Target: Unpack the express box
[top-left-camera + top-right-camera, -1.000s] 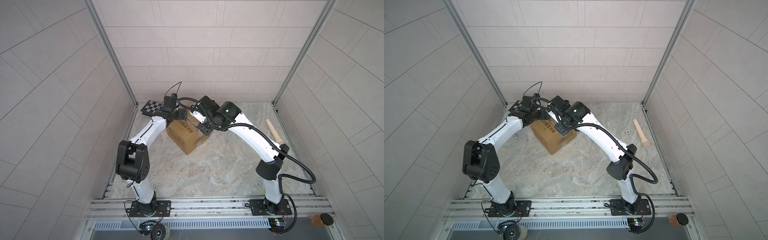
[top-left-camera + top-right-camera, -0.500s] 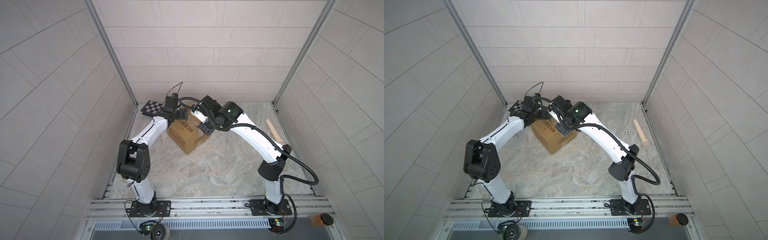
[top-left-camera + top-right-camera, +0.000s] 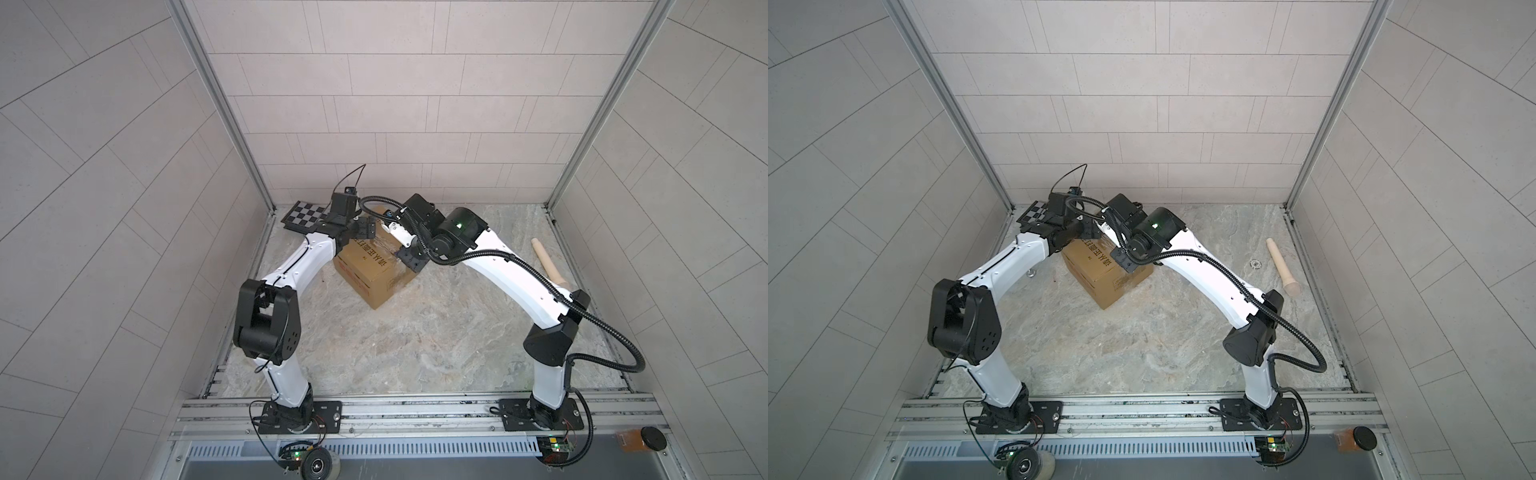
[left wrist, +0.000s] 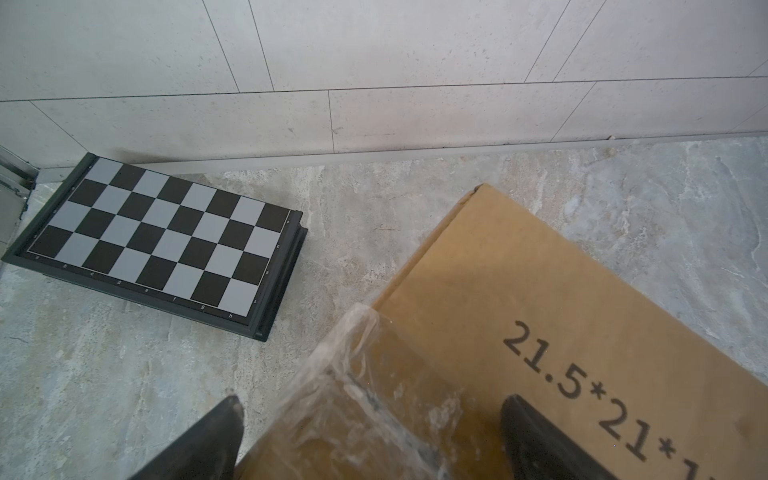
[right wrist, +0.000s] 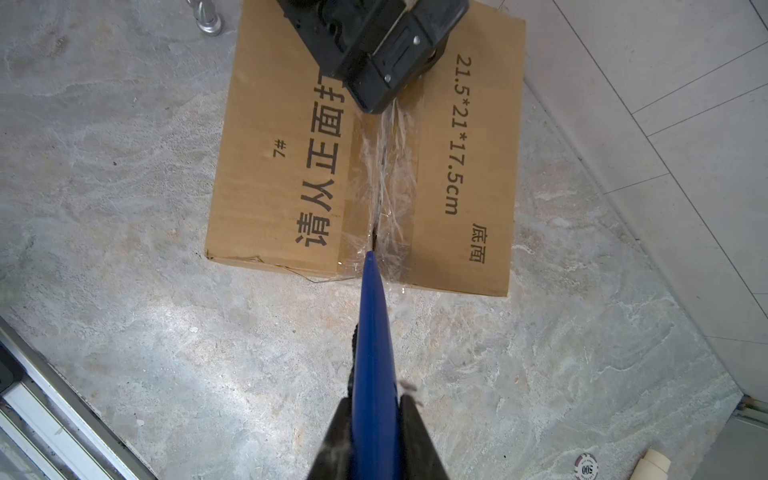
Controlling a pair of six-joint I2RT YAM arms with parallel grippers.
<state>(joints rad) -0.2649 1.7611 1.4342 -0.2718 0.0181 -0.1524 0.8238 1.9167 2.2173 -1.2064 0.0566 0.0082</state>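
Brown cardboard express box (image 5: 291, 166) sits closed on the floor, wrinkled clear tape along its seam.

Marbled floor (image 3: 415, 332) with express box (image 3: 374, 270), chequered board (image 3: 305, 214) nearby, wooden pestle (image 3: 546, 262) well apart.

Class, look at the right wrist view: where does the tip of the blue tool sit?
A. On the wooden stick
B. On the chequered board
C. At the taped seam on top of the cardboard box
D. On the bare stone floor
C: the blue tool, clamped in the right end effector, has its tip at the clear tape over the seam of the express box.
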